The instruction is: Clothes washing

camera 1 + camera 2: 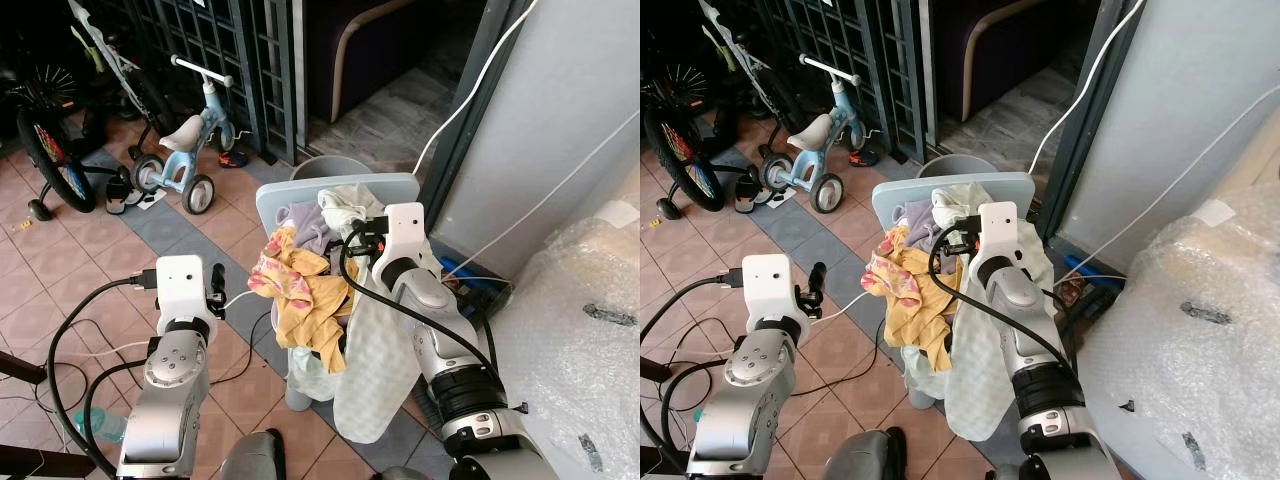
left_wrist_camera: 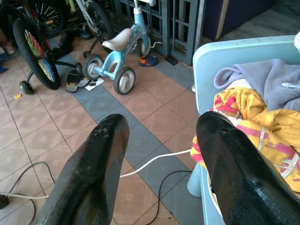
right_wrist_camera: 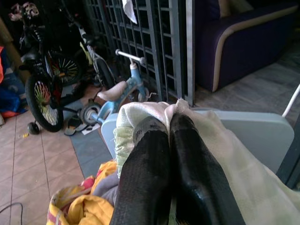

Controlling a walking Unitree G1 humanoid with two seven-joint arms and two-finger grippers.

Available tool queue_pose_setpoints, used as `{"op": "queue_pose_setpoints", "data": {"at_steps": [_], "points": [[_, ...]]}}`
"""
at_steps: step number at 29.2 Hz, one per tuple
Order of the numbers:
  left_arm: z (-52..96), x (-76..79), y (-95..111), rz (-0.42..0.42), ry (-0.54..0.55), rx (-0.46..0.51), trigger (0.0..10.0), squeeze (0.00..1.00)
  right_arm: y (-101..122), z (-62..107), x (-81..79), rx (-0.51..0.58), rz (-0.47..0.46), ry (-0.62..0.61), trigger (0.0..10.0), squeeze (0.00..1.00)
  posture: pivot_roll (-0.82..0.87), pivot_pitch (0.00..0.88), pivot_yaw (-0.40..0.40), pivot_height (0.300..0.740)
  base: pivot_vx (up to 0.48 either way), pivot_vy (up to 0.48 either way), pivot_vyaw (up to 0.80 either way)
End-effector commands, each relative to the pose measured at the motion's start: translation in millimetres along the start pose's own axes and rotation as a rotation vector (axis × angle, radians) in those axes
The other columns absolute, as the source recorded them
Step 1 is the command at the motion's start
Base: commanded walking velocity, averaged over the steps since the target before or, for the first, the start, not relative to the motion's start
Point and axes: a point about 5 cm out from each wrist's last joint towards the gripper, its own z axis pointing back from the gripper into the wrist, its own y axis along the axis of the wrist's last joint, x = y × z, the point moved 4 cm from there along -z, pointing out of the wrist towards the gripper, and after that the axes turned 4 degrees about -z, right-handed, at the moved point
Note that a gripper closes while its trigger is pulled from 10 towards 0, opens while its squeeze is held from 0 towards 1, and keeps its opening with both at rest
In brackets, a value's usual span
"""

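Note:
A light blue plastic chair holds a heap of clothes. A yellow and pink garment hangs over its front left, and a lavender hoodie lies behind that. A pale cream-green cloth drapes from the top of the heap down past the seat. My right gripper is shut on the upper edge of this pale cloth, above the chair back. My left gripper is open and holds nothing. It hovers over the tiled floor just left of the chair, level with the yellow garment.
A blue tricycle and a bicycle stand by a metal gate at the back left. Cables run across the tiles. A grey bucket sits behind the chair. A bubble-wrapped bulk fills the right side.

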Motion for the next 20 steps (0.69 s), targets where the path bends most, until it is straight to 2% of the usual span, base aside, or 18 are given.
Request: {"op": "queue_pose_setpoints", "data": {"at_steps": [1,2,4,6,7,8,13,17,20], "points": [[-1.1,-1.2,-0.8,-0.010,0.017,0.005,10.0,0.00,31.4,2.8,2.7,0.132,0.017,-0.022,0.0,0.00,0.06,0.050,0.022,0.740,0.000,0.000,0.00],[-1.5,0.5,-0.2,-0.007,0.012,0.014,10.0,0.00,40.6,5.9,5.6,0.167,0.029,-0.029,0.0,0.00,0.05,0.049,0.022,0.740,0.000,0.000,0.00],[-2.2,1.8,-0.1,-0.005,0.010,0.019,10.0,0.00,42.8,7.8,7.3,0.174,0.028,-0.031,0.0,0.00,0.05,0.049,0.023,0.740,0.000,-0.129,0.00],[-3.1,3.8,0.6,0.002,0.005,0.024,10.0,0.00,42.2,10.1,9.6,0.169,0.027,-0.036,2.2,0.00,0.05,0.049,0.025,0.740,0.000,-0.262,0.00],[-3.5,4.9,1.0,0.003,0.001,0.027,10.0,0.00,39.7,11.5,10.9,0.160,0.028,-0.040,7.2,0.00,0.05,0.049,0.025,0.740,0.000,-0.262,0.00],[-3.7,5.1,1.1,0.002,0.000,0.028,10.0,0.00,39.1,11.8,11.0,0.158,0.028,-0.040,10.0,0.00,0.05,0.047,0.026,0.740,0.000,-0.266,0.00],[-4.4,5.5,0.8,0.000,-0.004,0.033,10.0,0.00,41.6,13.3,8.7,0.171,0.049,-0.041,10.0,0.00,0.05,0.045,0.027,0.740,0.000,-0.323,0.00],[-4.7,5.7,0.1,0.001,-0.002,0.034,10.0,0.00,57.1,13.0,8.3,0.238,0.160,-0.042,10.0,0.00,0.05,0.043,0.026,0.740,0.000,-0.368,0.00],[-4.8,5.9,0.1,0.001,-0.002,0.035,10.0,0.00,58.2,12.4,9.0,0.240,0.165,-0.042,10.0,0.00,0.05,0.042,0.025,0.740,0.000,-0.369,0.00]]}}
